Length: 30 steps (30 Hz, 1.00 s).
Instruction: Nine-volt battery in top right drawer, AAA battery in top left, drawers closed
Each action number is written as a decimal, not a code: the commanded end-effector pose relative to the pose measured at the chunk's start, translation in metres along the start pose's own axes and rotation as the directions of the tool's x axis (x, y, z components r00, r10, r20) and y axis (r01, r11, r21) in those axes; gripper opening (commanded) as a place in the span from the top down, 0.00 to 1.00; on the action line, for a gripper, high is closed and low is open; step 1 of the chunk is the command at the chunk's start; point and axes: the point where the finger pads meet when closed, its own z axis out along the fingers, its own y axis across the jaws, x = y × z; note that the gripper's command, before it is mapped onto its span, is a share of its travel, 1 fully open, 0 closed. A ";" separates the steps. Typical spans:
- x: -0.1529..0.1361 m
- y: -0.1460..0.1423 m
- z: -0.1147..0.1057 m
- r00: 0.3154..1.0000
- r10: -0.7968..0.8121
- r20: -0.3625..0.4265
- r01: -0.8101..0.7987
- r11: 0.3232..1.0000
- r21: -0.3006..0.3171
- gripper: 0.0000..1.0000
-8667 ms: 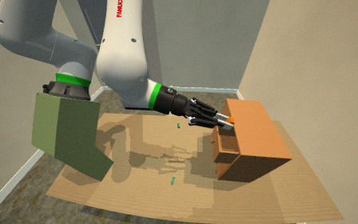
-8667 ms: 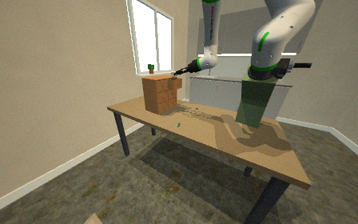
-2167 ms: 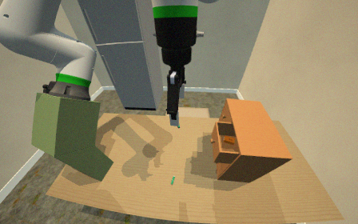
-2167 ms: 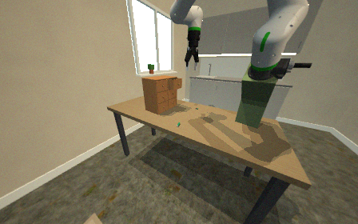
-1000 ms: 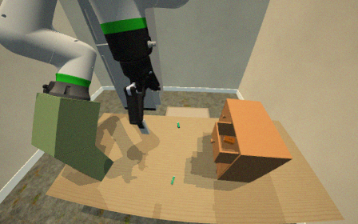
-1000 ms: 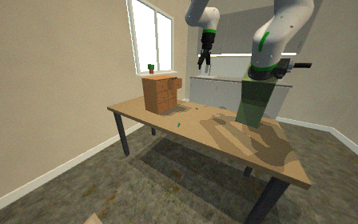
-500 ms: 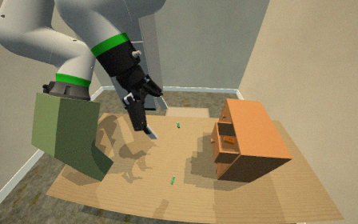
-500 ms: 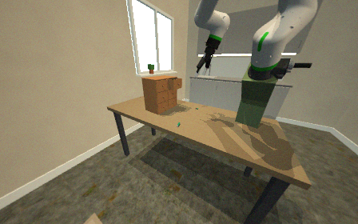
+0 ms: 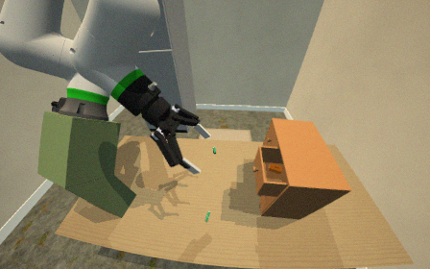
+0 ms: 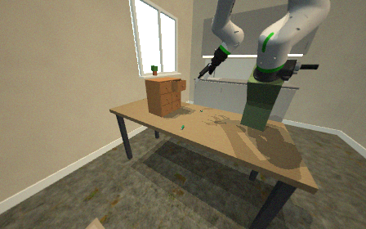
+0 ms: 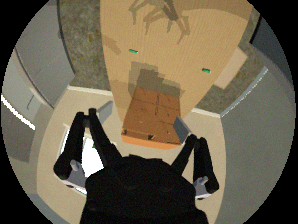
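The small orange chest (image 9: pixel 307 158) (image 10: pixel 160 98) (image 11: pixel 152 117) stands on the table (image 9: pixel 307 240) (image 10: pixel 253 151). Its top-row right drawer (image 9: pixel 269 179) (image 10: pixel 180 85) is pulled out, and a small orange-brown block (image 9: pixel 274 167), seemingly the nine-volt battery, lies in it. Two small green cylinders lie on the table: one (image 9: pixel 215 150) (image 10: pixel 201 110) (image 11: pixel 205 70) farther back, one (image 9: pixel 207 216) (image 10: pixel 182 127) (image 11: pixel 132 50) nearer the front edge. I cannot tell which is the AAA battery. My gripper (image 9: pixel 200 150) (image 10: pixel 204 72) (image 11: pixel 144 114) is open and empty, high above the table, left of the chest's front.
The arm's green pedestal (image 9: pixel 79 154) (image 10: pixel 261 102) stands on the table's other end. A grey counter (image 10: pixel 229 94) runs behind the table. A small potted plant (image 10: pixel 154 70) sits on the windowsill behind the chest.
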 end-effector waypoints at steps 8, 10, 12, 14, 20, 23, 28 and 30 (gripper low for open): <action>-0.002 0.003 0.029 0.965 -0.004 0.264 0.011 1.000 -0.027 0.00; -0.002 0.003 0.034 0.953 -0.002 0.304 0.011 1.000 -0.028 0.00; -0.003 0.003 0.039 0.940 -0.001 0.340 0.011 1.000 -0.029 0.00; -0.004 0.003 0.043 0.928 0.000 0.372 0.011 1.000 -0.029 0.00; -0.005 0.003 0.052 0.893 0.002 0.450 0.011 1.000 -0.028 0.00; -0.006 0.004 0.056 0.878 0.004 0.479 0.011 1.000 -0.028 0.00; -0.006 0.004 0.059 0.865 0.005 0.502 0.011 1.000 -0.028 0.00; -0.006 0.004 0.061 0.858 0.005 0.513 0.011 1.000 -0.028 0.00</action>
